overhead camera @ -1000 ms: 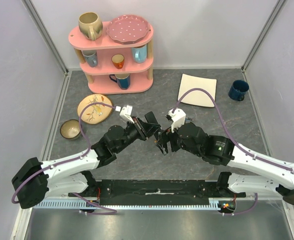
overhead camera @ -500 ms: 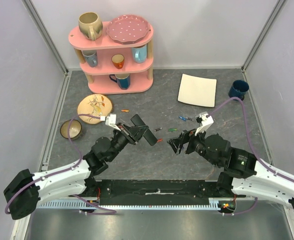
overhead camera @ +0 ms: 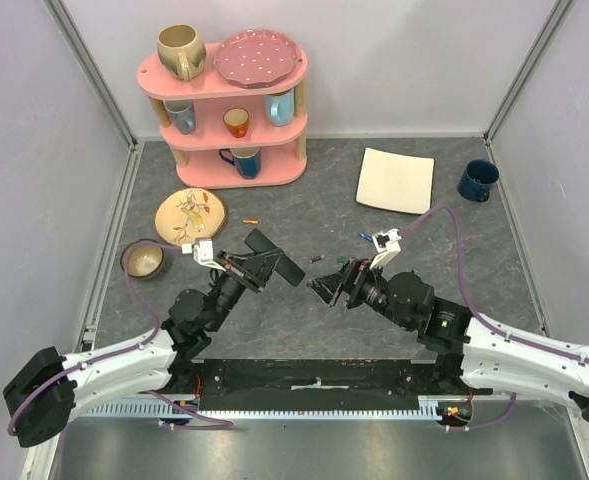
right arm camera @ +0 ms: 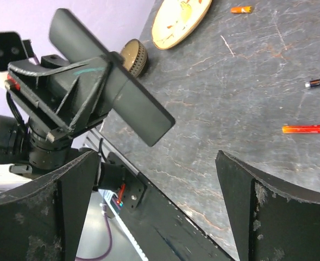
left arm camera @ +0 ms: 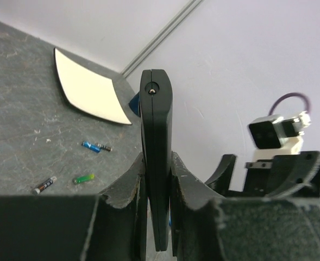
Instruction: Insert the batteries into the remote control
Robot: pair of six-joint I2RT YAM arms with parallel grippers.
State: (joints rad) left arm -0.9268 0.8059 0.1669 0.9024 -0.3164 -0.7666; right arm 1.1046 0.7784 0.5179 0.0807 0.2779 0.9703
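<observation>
In my left hand (overhead camera: 257,263) the remote (overhead camera: 276,257) is clenched at about its middle, broad face up, and it looks held clear of the tabletop (overhead camera: 304,200). Seen from above, its long axis slants from far-left down to near-right, and the near-right end points toward my right hand (overhead camera: 331,288), close to it but not touching.

That right hand is released, fingers (right arm camera: 67,206) spread wide with nothing between them. It faces the remote across a small gap.

The batteries (overhead camera: 344,261) lie loose on the tabletop. A dark one (overhead camera: 317,259) and a green one sit just beyond my right hand, between the two hands. A blue one (overhead camera: 364,237) is a little farther back. An orange one (overhead camera: 251,220) lies apart on the left, near the round plate (overhead camera: 189,215).

My right arm is plainly nearer the middle batteries. I judge it should fetch one while my left holds the remote steady, though I cannot tell from here which face has the battery slot.

There is bare room ahead of both hands. The bowl (overhead camera: 140,259), white plate (overhead camera: 395,180) and shelf (overhead camera: 224,95) stand well apart.
</observation>
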